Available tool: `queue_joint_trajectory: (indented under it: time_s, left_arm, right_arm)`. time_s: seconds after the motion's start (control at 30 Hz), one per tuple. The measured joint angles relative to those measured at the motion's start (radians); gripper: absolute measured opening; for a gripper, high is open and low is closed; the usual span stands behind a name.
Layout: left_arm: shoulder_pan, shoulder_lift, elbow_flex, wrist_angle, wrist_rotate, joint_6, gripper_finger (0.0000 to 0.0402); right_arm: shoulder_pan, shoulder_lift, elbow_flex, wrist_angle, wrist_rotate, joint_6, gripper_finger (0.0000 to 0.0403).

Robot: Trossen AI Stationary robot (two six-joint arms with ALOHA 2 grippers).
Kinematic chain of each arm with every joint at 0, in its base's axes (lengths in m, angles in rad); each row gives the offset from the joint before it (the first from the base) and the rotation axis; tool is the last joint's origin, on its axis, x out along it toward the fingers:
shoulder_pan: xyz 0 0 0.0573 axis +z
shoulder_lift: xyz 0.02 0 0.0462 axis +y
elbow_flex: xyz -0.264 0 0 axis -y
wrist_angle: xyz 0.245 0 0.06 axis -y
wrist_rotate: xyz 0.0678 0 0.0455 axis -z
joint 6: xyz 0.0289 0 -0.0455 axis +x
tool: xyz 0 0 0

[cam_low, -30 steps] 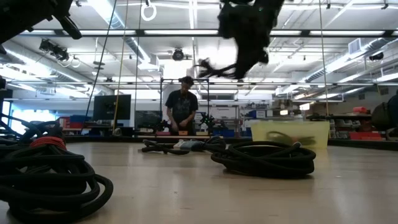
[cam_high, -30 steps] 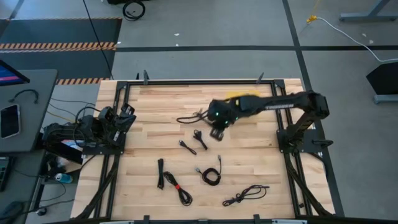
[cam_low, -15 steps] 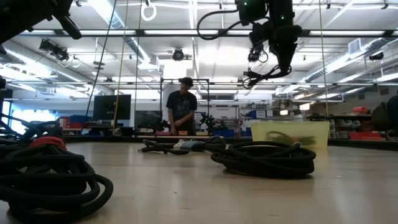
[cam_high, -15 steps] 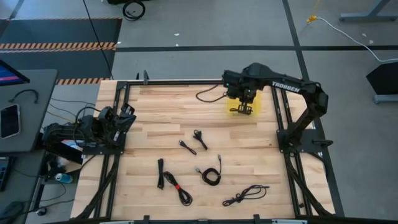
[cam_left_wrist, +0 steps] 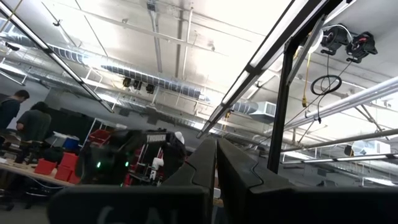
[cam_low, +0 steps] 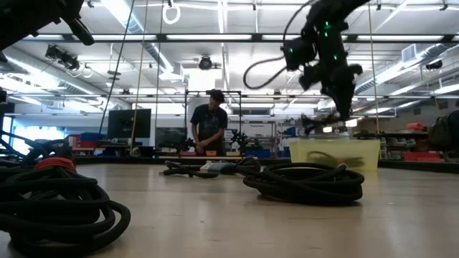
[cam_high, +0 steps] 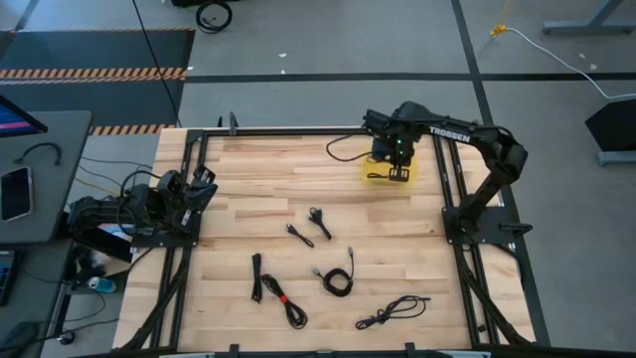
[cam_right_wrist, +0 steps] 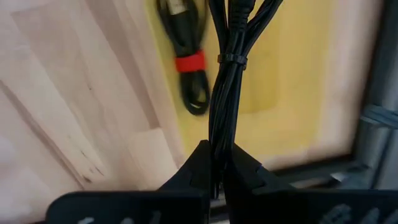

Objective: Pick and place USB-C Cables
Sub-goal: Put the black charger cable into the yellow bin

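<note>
My right gripper (cam_high: 397, 167) hangs over the yellow bin (cam_high: 376, 177) at the table's back right, shut on a USB-C cable. In the right wrist view the black cable bundle (cam_right_wrist: 225, 93) runs straight out from between the closed fingers of the gripper (cam_right_wrist: 217, 169). Below it, another black cable with a red tie (cam_right_wrist: 188, 62) lies in the bin (cam_right_wrist: 292, 74). Several more USB-C cables lie on the table's middle and front, among them a small pair (cam_high: 318, 222), a coil (cam_high: 338, 282) and one with a red tie (cam_high: 286, 299). My left gripper (cam_high: 204, 189) rests shut at the left edge.
The table is light wood with a black frame around it (cam_high: 298, 130). In the low view, cable coils (cam_low: 305, 180) lie in front of the translucent bin (cam_low: 333, 154). A person (cam_low: 209, 125) stands at a bench far behind the table.
My right arm swung from the table's middle to the back right with the cable and came down over the yellow bin. The left arm stayed still.
</note>
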Motion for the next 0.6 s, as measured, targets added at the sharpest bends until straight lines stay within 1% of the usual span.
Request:
queue_joint_trajectory:
  time_s: [0.17,0.3,0.47,0.6]
  left_arm:
    - [0.000,0.000,0.000,0.000,0.000,0.000,0.0023]
    - [0.000,0.000,0.000,0.000,0.000,0.000,0.0023]
    - [0.000,0.000,0.000,0.000,0.000,0.000,0.0023]
    - [0.000,0.000,0.000,0.000,0.000,0.000,0.0023]
  right_arm:
    - [-0.021,0.000,-0.156,0.116,-0.024,-0.028,0.0020]
    - [-0.046,0.000,-0.239,0.169,-0.026,-0.039,0.0020]
    - [-0.066,0.000,-0.285,0.220,-0.046,-0.041,0.0020]
    - [-0.066,0.000,-0.293,0.239,-0.058,-0.045,0.0020]
